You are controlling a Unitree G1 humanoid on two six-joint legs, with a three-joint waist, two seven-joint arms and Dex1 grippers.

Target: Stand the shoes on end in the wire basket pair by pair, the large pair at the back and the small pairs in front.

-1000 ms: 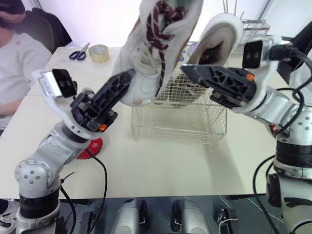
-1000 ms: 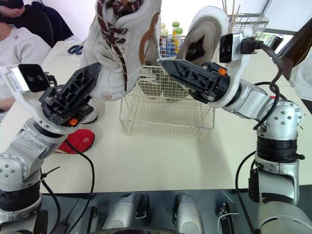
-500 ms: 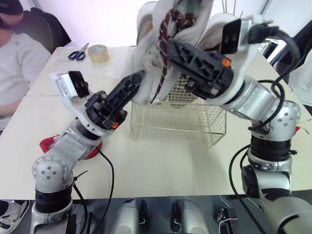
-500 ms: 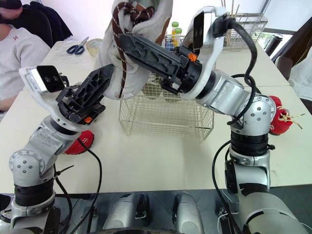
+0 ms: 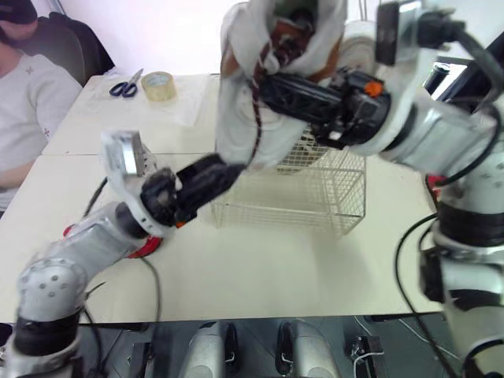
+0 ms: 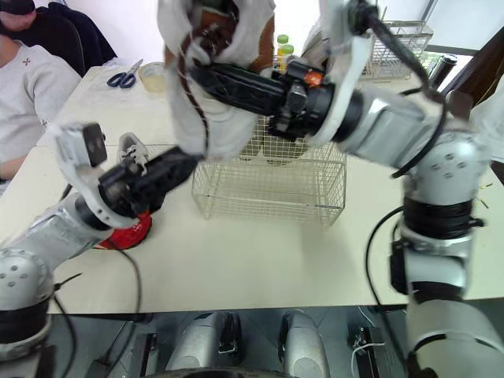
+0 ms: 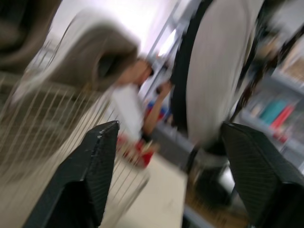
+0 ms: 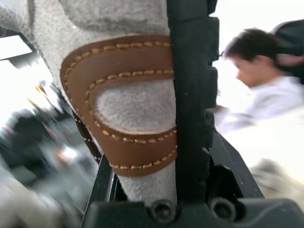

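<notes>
**A lab-style office workroom**

Pale tables [image 5: 276,268] pushed together carry scissors [image 5: 126,85], a roll of tape [image 5: 160,85] and small bottles [image 6: 282,52]. A person [image 5: 27,110] sits at the table in a black office chair [image 5: 75,47]. Blurred shelves [image 7: 280,90] of books stand nearby.

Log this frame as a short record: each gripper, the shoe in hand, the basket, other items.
Right gripper: shut on grey sneaker, held up at the wire basket
Left gripper: open, held up by the sneaker's toe
Red shoe: on the table, left of the basket
Far corner: scissors, tape roll
Person: seated at the table's left
</notes>
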